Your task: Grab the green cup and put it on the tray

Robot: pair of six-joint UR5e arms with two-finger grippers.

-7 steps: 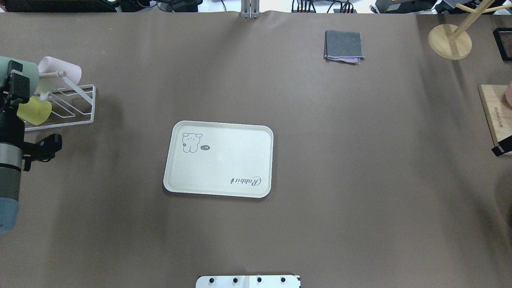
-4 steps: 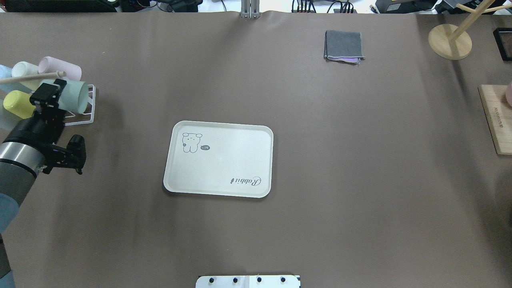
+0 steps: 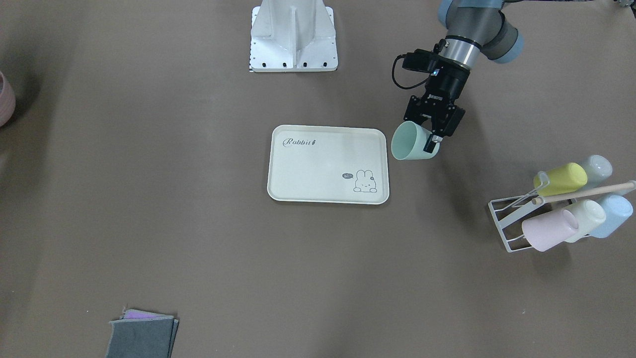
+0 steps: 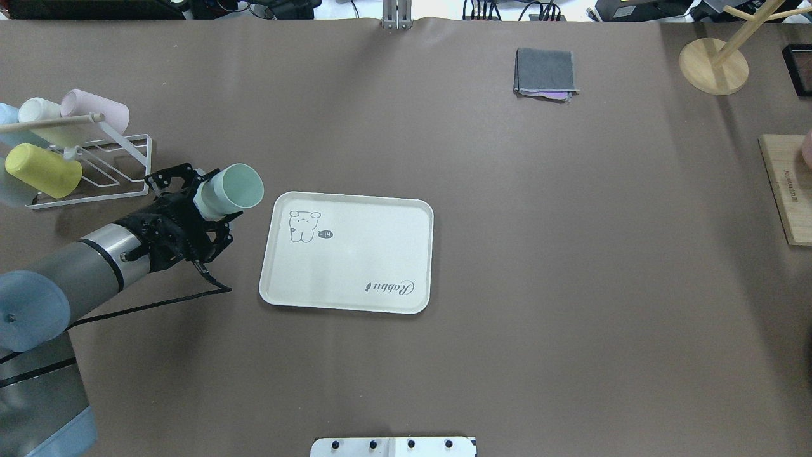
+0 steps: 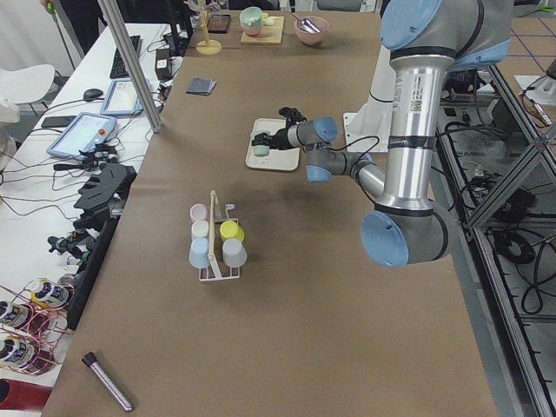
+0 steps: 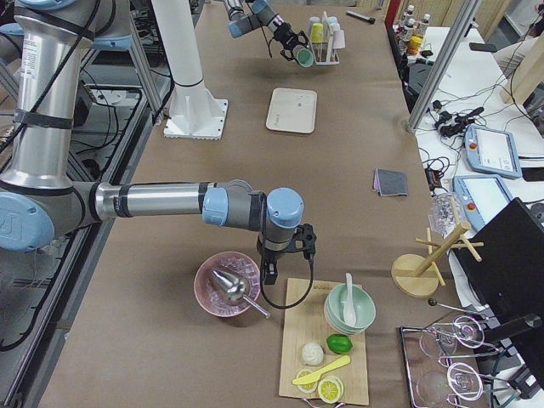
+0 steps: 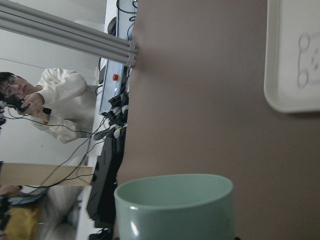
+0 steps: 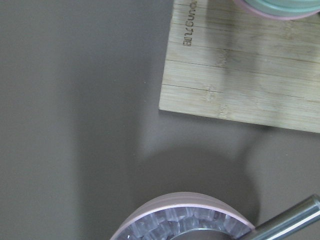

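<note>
The green cup (image 4: 231, 189) is held tilted on its side in my left gripper (image 4: 208, 198), its mouth facing the tray. It hangs above the table just off the bunny end of the cream tray (image 4: 347, 260). The front view shows the cup (image 3: 410, 142) beside the tray's (image 3: 323, 164) edge, with the gripper (image 3: 430, 140) shut on its wall. The left wrist view shows the cup's rim (image 7: 175, 207) and a tray corner (image 7: 292, 60). My right gripper (image 6: 272, 269) shows only in the exterior right view, far from the tray; it is open.
A white wire rack (image 4: 130, 166) with a yellow-lime cup (image 4: 43, 170), a pink cup (image 4: 95, 108) and others stands at the far left. A folded grey cloth (image 4: 545, 73), a wooden stand (image 4: 713, 63), a wooden board (image 4: 786, 187) and a pink bowl (image 6: 228, 285) are to the right.
My left arm has carried the green cup from the rack rightward, to just beside the tray's left edge. The rack's other cups stay in place.
</note>
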